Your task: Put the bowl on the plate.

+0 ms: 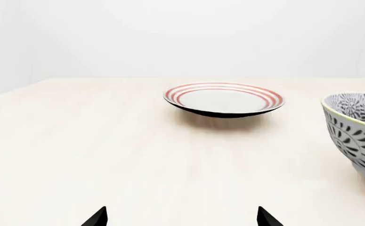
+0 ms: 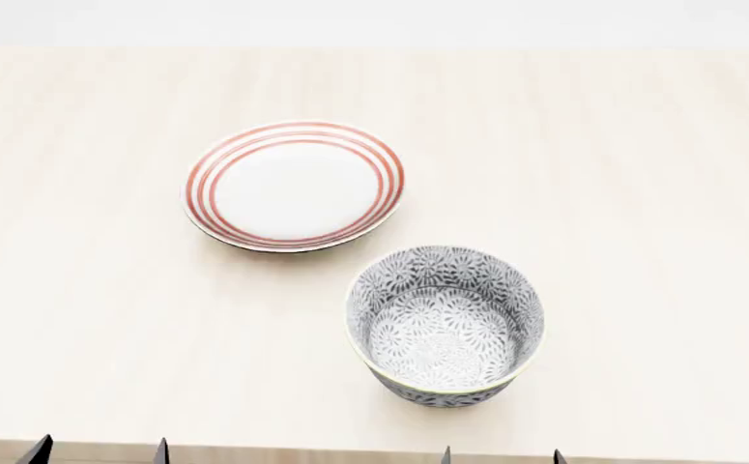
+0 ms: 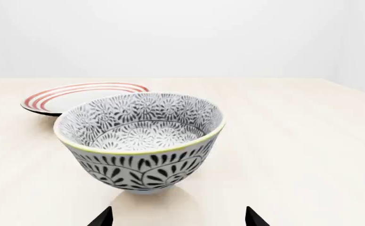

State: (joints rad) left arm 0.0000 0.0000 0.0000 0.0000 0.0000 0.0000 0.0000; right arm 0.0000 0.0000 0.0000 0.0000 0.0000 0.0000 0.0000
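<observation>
Both pincers agape at table edge, bowl just beside plate.

A bare simulated test scene rather than any lived-in room: a pale wood-grain surface runs to flat, featureless white walls (no seams or shading detail). The only homely hints are tableware, a red-ringed plate and a floral-patterned bowl.
</observation>
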